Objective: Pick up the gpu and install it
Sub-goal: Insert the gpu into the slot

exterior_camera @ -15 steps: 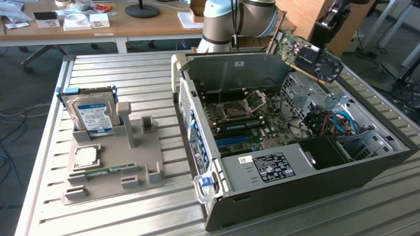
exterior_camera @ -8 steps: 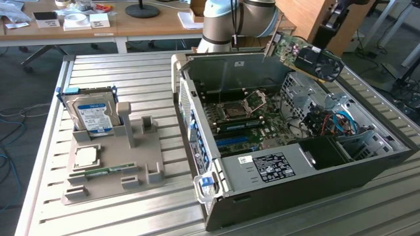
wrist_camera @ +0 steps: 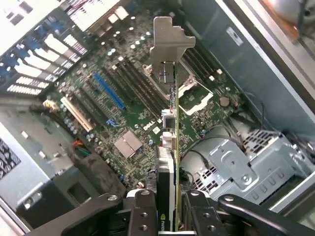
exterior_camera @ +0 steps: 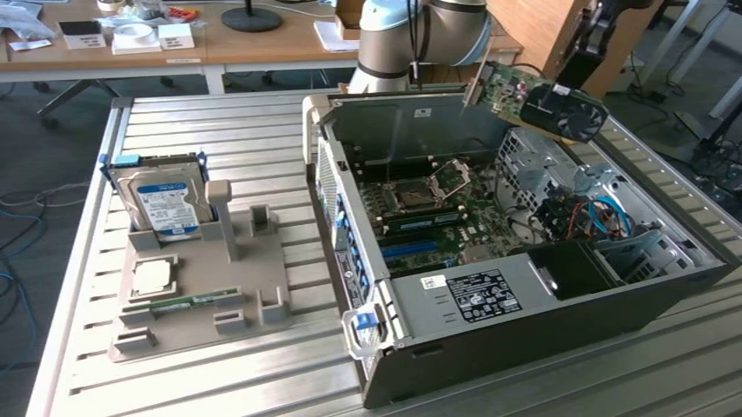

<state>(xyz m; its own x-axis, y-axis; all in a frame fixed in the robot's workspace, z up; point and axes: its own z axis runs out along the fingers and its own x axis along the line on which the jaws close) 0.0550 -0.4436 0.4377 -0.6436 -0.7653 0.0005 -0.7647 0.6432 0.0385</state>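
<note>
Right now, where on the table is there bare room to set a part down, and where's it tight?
Exterior view: bare table slats behind the grey tray, and a wide strip nearest the camera, along tray and computer case. The gap between them is narrow. Crowded inside the case: motherboard, cables, drive cage; the gripper holds the graphics card above it.

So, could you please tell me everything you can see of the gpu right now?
The gpu is a thin card with a green circuit board, a black fan housing and a pale metal bracket along one end. It hangs tilted in the air over the open computer case, touching none of it. The claw clamps it at the fan end from both faces, so the bracket end points out sideways.
</note>
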